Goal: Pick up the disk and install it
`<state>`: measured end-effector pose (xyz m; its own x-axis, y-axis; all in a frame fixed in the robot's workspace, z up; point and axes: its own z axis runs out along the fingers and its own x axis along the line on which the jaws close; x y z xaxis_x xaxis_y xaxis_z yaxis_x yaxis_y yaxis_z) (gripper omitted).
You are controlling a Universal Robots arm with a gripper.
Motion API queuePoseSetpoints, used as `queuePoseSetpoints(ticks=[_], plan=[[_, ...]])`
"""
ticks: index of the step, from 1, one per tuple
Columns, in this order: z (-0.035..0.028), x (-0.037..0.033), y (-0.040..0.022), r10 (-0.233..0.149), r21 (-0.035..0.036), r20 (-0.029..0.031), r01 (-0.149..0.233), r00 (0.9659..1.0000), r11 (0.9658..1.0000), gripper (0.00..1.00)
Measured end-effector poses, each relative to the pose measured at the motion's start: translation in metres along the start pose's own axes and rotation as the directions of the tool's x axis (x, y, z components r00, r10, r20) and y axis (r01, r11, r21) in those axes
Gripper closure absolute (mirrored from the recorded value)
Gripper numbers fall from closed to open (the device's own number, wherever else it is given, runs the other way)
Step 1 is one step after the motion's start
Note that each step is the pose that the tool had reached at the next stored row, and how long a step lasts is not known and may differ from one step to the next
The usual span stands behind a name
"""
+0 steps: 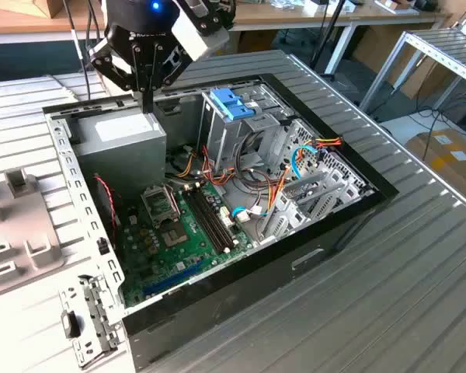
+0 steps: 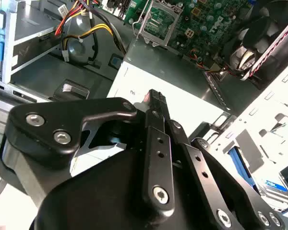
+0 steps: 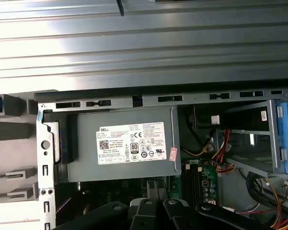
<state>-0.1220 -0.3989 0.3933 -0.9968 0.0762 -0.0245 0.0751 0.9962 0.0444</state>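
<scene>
1. Progress: basically at square one. The jaws of the gripper (image 1: 147, 99) were pressed together with nothing between them, hanging just over the PSU (image 1: 120, 144) at the far corner of the case (image 1: 256, 268).
2. The disk (image 2: 240, 165) wasn't picked up yet. As far as I could tell, it was the blue-edged dark piece sitting in the pale fixture (image 2: 273, 129) outside the case, in the second wrist view. I'm not 100% sure on that one.
3. So both the grab and the install were left to do. The drive cage (image 1: 241, 136), with its blue latch (image 1: 231, 102) on top, stood just to the exterior view's right of the PSU.
4. Room to move: lots of open air above the case. Inside was tighter, with cables (image 1: 279, 183) bunched near the cage and the case rim running close along the PSU.
</scene>
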Motion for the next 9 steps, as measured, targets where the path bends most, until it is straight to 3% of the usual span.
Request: queuePoseSetpoints(ticks=[9], plan=[[-0.0001,0.0023,-0.0002,0.0,0.0,0.0,0.0,1.0,1.0,0.89]])
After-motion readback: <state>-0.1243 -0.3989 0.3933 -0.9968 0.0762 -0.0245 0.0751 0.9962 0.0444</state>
